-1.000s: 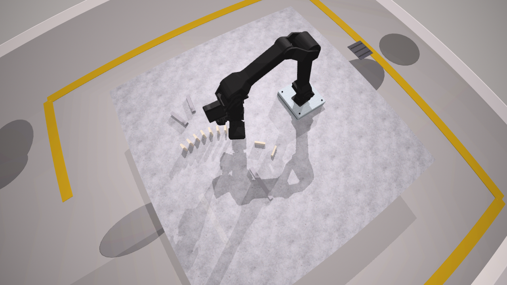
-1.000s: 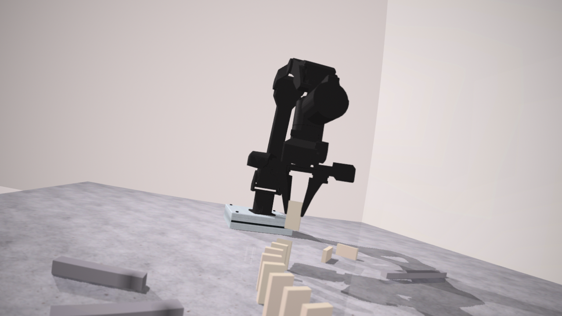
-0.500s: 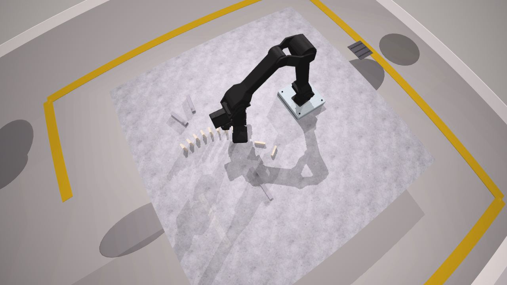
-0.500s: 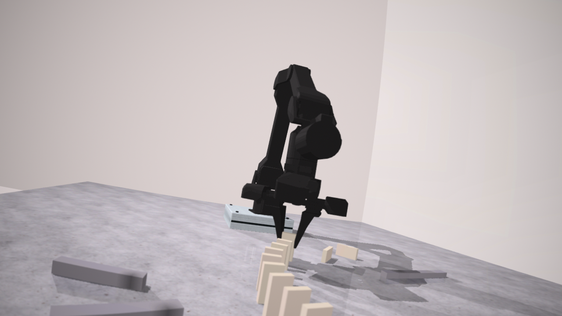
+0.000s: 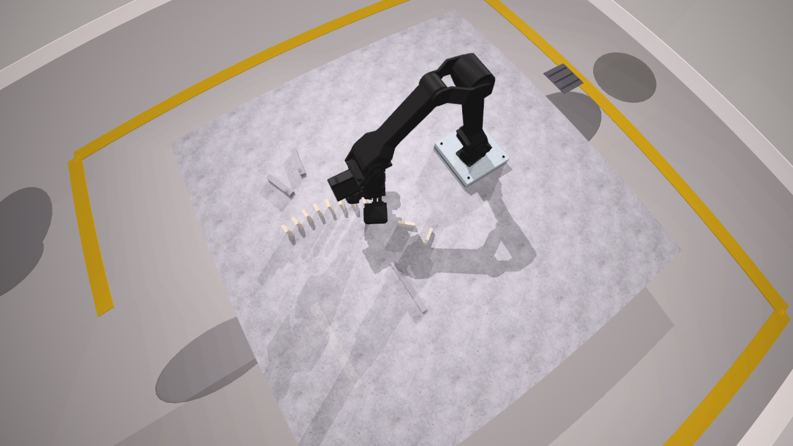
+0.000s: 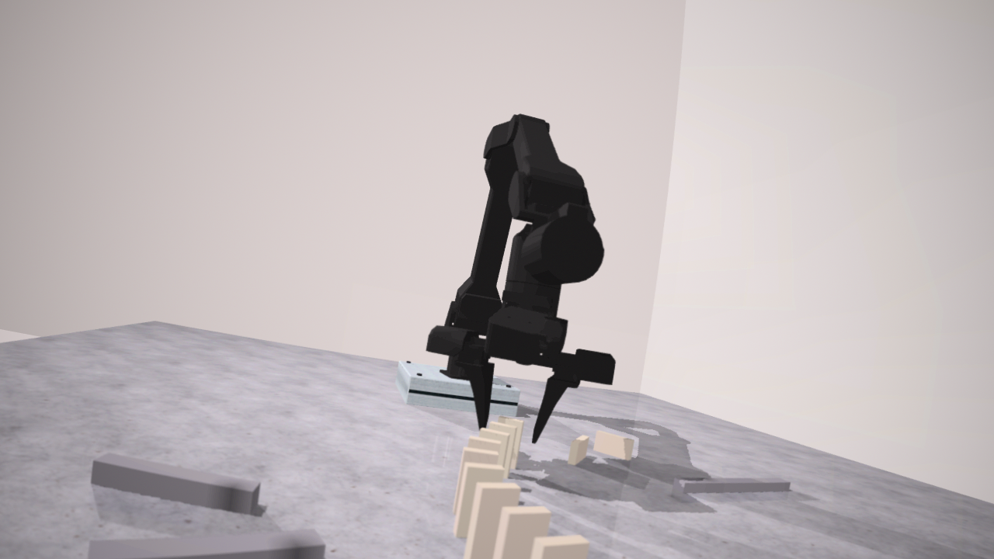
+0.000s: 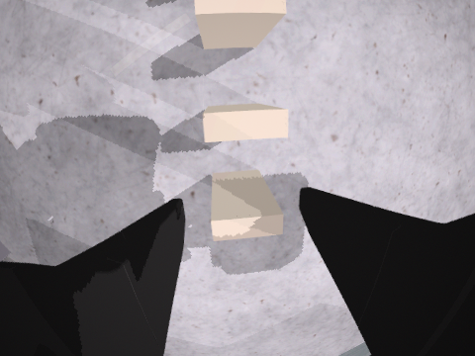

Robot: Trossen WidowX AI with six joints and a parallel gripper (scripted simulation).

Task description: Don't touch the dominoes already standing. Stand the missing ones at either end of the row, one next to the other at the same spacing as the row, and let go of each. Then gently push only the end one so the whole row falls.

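Observation:
A curved row of several cream dominoes (image 5: 317, 208) (image 6: 526, 528) (image 7: 244, 125) stands upright on the grey surface. One domino (image 6: 519, 429) (image 7: 239, 203) stands at the row's end nearest the arm base, spaced from its neighbour. My gripper (image 6: 509, 434) (image 7: 243, 204) is open around this domino, with a visible gap on both sides in the wrist view. The arm hides this domino in the top view. Two loose dominoes rest on their long edges beyond that end: a nearer one (image 5: 406, 224) (image 6: 578, 450) and a farther one (image 5: 429, 235) (image 6: 613, 445).
Two short grey bars (image 5: 280, 186) (image 5: 299, 163) lie beside the far half of the row. A longer grey bar (image 5: 408, 288) (image 6: 736, 486) lies on the other side, past the loose dominoes. The pale base plate (image 5: 487, 165) (image 6: 458, 401) is behind the gripper.

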